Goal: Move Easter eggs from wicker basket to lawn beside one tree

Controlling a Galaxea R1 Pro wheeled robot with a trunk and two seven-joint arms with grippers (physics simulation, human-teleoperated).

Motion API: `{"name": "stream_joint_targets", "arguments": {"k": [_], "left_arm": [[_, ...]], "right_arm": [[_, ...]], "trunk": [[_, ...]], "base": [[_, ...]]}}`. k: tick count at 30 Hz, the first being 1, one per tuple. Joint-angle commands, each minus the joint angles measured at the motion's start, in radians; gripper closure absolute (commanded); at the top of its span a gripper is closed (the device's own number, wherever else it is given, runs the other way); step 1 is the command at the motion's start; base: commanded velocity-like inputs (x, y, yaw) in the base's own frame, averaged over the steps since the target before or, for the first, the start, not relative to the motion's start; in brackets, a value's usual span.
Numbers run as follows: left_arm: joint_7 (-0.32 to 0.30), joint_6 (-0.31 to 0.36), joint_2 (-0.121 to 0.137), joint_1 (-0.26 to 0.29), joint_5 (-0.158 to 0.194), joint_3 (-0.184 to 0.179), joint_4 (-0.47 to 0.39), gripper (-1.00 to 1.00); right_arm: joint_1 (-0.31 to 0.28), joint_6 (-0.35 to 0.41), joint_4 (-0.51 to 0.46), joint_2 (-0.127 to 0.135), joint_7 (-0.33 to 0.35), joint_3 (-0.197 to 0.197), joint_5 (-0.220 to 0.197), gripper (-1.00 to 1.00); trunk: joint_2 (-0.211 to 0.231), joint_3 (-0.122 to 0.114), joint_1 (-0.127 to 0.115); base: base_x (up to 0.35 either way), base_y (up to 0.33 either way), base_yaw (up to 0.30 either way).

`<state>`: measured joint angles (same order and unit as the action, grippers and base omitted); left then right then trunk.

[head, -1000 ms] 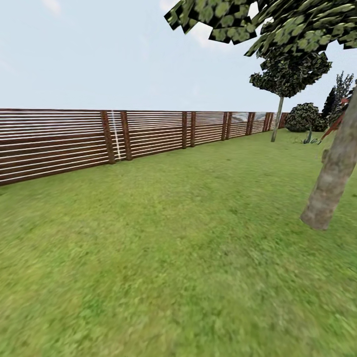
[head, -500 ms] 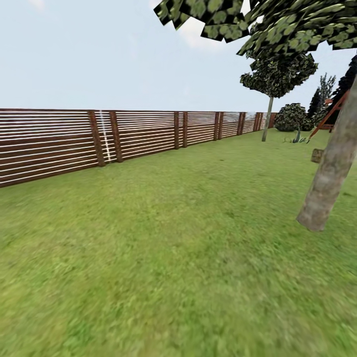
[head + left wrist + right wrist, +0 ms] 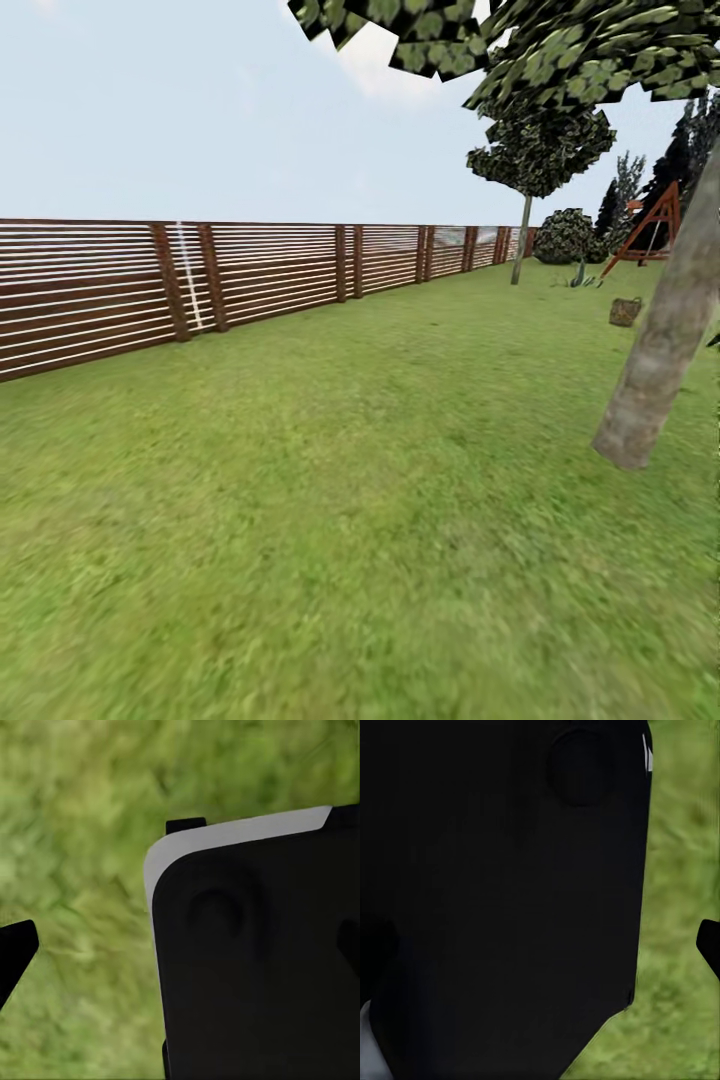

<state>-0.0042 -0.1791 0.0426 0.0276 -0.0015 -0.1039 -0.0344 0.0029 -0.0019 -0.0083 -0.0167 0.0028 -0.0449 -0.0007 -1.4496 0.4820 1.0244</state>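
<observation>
Nearest to us, the left wrist view shows mottled grass of the lawn (image 3: 82, 832) beneath a large black body panel with a pale edge (image 3: 255, 960); a dark tip (image 3: 13, 949) enters at one border, and we cannot tell whether the left fingers stand wide or narrow. The right wrist view likewise shows a black panel (image 3: 502, 892) over grass, with a dark tip (image 3: 709, 945) at its border; the right fingers' spread cannot be told either.

The head view gives what the wrist views lack: the open lawn (image 3: 330, 480) in the foreground, then the tree (image 3: 660, 340), its pale mottled trunk leaning and rooted in the grass on our right. Just beyond the trunk, the wicker basket (image 3: 626, 311) sits upright on the grass, well apart from the robot; its contents are too small to make out. Farther off stand a slimmer tree (image 3: 521, 235), a red wooden frame (image 3: 648, 228), and the slatted fence (image 3: 250, 275) bounding the garden.
</observation>
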Motion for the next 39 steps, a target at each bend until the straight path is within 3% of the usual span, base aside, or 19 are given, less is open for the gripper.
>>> {"name": "stream_joint_targets", "arguments": {"k": [1,16,30,39], "left_arm": [[0.0,-0.003,0.0,0.001,0.0,-0.007,0.001,-1.0],[0.0,-0.003,0.0,0.001,0.0,-0.007,0.001,-1.0],[0.0,-0.005,0.001,0.001,0.0,-0.007,0.001,-1.0],[0.0,-0.005,0.001,0.001,0.0,-0.007,0.001,-1.0]], "right_arm": [[0.0,0.0,-0.001,0.0,0.0,-0.004,0.0,-1.0],[0.0,-0.002,-0.001,0.0,0.0,-0.001,0.002,-1.0],[0.0,-0.005,-0.001,0.0,0.0,-0.001,0.002,-1.0],[0.0,-0.007,-0.001,0.0,0.0,-0.001,0.002,-1.0]], "trunk": [[0.0,0.001,0.001],[0.0,0.001,0.001],[0.0,0.001,0.001],[0.0,0.001,0.001]], "base": [[0.326,0.095,-0.105],[0.326,0.096,-0.04],[0.326,0.103,-0.22],[0.326,0.107,-0.06]]}}
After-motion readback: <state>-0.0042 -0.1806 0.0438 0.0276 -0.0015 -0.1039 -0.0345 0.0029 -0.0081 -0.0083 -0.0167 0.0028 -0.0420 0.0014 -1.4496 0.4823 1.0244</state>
